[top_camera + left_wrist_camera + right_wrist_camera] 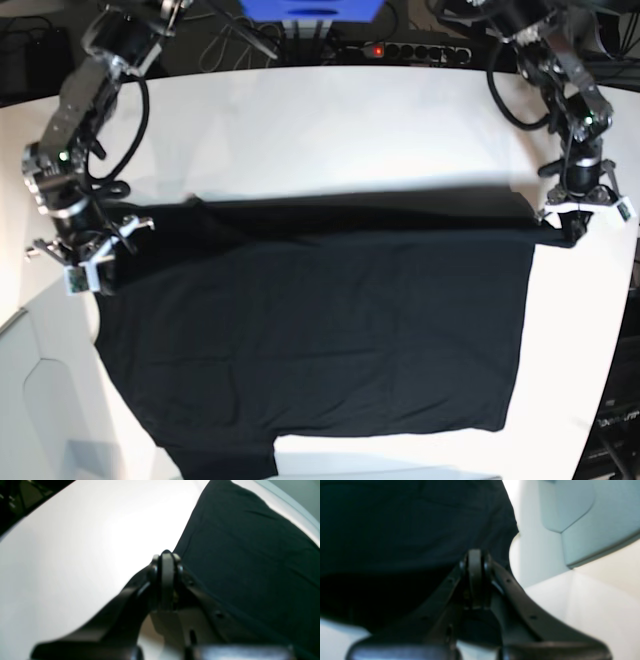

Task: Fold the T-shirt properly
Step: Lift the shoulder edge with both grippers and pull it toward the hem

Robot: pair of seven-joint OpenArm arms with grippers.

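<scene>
Two pincers, left pincer (572, 232) and right pincer (92, 262), are clamped on the T-shirt (320, 330)'s far corners; it's limp, so keep those corner grips taut over the desk (330, 120).

Both arms (75, 110) mostly black, black cables looped alongside; black gripper fingers (515, 590) apparently dotted with screw holes.

White tabletop (330, 130) with rounded corners, brightly lit at the far middle. Spread flat across most of it, a large plain black T-shirt (320, 330), lightly creased. Bare white surface along the far side, on both flanks and in a strip at the near edge. One sleeve reaching the near edge at lower left.
</scene>
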